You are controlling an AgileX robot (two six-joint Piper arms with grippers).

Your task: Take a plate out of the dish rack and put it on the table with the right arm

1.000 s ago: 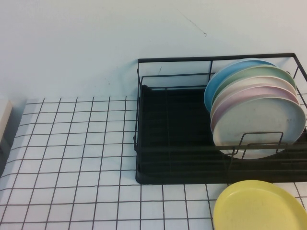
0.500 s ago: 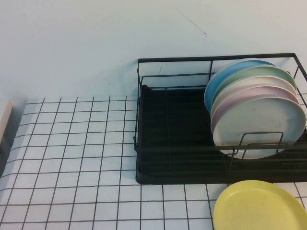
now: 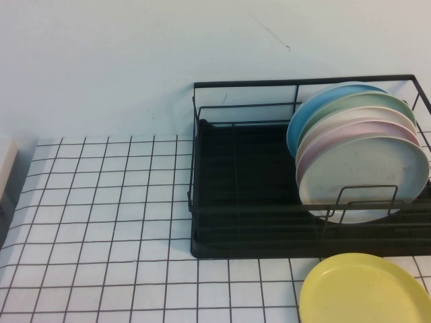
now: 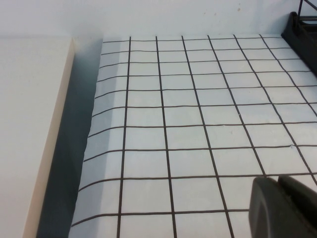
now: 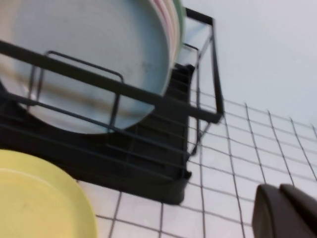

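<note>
The right gripper (image 5: 286, 210), fingers together and empty, is sitting clear of the plate (image 3: 363, 289), which is lying on the table (image 3: 101, 222) outside the dish rack (image 3: 256, 202); the left gripper (image 4: 285, 208), likewise pressed together, is parked.

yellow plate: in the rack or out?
Out. The yellow plate lies flat on the table in front of the dish rack. Neither end effector holds it: left, right both off it.

Spare plates and a pale board

Blue (image 3: 316, 108), green (image 3: 377, 101), pink (image 3: 367, 131) and greyish-white (image 3: 363, 178) plates stand upright; a cream board (image 4: 29, 124) lies leftward.
</note>
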